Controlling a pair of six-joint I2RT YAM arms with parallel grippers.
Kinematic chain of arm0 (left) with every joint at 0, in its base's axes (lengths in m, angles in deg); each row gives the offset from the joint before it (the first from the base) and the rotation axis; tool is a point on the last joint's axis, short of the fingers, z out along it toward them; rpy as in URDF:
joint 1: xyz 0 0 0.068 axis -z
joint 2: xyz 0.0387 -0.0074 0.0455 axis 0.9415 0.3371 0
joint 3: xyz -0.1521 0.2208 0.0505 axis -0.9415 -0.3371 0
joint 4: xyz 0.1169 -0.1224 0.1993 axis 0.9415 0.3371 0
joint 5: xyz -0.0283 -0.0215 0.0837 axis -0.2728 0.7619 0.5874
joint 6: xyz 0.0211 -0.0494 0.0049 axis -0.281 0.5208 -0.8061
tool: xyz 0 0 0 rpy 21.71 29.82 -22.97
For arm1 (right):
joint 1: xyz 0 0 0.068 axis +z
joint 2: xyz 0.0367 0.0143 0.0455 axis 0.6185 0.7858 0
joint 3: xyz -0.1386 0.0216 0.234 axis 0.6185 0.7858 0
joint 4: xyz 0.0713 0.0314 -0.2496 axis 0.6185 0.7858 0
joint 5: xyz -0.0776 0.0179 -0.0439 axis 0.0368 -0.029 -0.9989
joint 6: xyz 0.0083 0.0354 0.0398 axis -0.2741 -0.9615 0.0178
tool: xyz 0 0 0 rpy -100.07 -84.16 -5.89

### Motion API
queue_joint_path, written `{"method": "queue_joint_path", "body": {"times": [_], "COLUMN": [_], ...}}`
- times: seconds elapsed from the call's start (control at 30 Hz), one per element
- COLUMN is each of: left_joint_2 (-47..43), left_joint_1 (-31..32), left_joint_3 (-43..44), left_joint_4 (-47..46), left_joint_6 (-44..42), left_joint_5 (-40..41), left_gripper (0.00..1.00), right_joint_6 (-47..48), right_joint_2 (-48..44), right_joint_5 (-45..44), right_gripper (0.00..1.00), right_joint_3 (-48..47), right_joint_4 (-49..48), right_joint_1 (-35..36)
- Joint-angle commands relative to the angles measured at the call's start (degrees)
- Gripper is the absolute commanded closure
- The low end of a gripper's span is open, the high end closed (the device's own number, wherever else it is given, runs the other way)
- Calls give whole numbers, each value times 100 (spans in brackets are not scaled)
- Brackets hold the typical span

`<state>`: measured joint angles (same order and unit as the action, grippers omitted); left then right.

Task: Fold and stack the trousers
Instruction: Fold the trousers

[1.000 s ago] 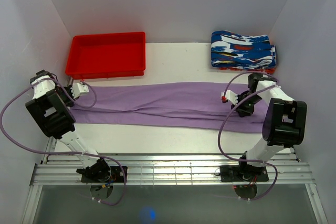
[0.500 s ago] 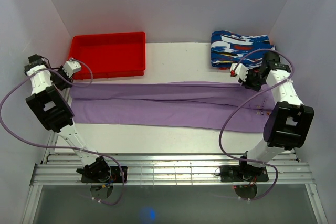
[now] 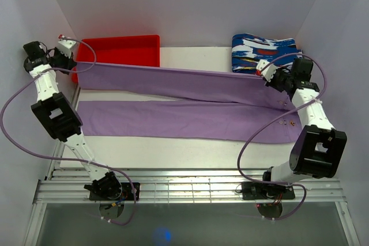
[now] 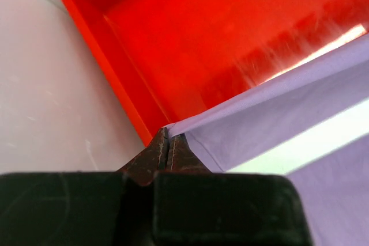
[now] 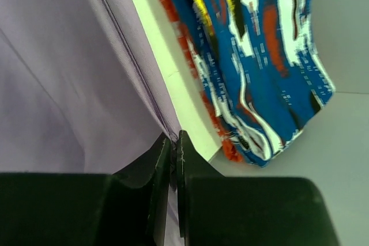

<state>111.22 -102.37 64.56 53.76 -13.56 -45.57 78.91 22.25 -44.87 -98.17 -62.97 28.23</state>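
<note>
The lilac trousers (image 3: 179,87) stretch across the table, their far long edge lifted taut between both arms while the near leg (image 3: 173,120) lies flat. My left gripper (image 3: 76,61) is shut on the trousers' left corner (image 4: 179,131), held above the red tray. My right gripper (image 3: 266,80) is shut on the trousers' right edge (image 5: 164,128), raised beside the patterned stack. The lifted cloth (image 5: 63,73) hangs down from the right jaws.
A red tray (image 3: 124,47) sits at the back left, its wall (image 4: 109,61) just beyond the left fingertips. Folded blue-white-red garments (image 3: 265,53) are stacked at the back right, close to the right gripper (image 5: 259,61). White walls enclose the table.
Both arms have risen and swung toward the back, lifting the trousers' far edge off the table. The right gripper closed on the cloth during this second.
</note>
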Motion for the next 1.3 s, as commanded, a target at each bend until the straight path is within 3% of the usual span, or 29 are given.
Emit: {"method": "queue_joint_path", "body": {"times": [0.0,0.33,0.5,0.7,0.93,1.1,1.27], "left_joint_2": [-298,-1423,-1547,-1170,-642,-676,-1028], "left_joint_1": [-378,-861,-1204,-1152,-1073,-1064,-1186], "left_joint_3": [149,-1460,-1812,-1690,-690,-196,-353], "left_joint_4": [-1125,-1389,-1337,-1249,-1108,-959,-880], "left_joint_6": [206,-313,-594,-735,-384,-233,-365], "left_joint_5": [663,303,241,293,426,329,154], "left_gripper": [100,100,100,100,100,100,100], "right_joint_6": [-90,851,737,659,456,324,631], "right_joint_2": [-371,-1215,-1321,-1198,-969,-960,-1232], "right_joint_5": [-796,-418,-251,-101,-92,13,118], "right_gripper": [92,92,92,92,92,92,92], "right_joint_3": [-94,1295,1331,1148,523,224,521], "right_joint_4": [-848,-989,-875,-778,-760,-699,-664], "right_joint_1": [-549,-751,-980,-989,-989,-1023,-1103]}}
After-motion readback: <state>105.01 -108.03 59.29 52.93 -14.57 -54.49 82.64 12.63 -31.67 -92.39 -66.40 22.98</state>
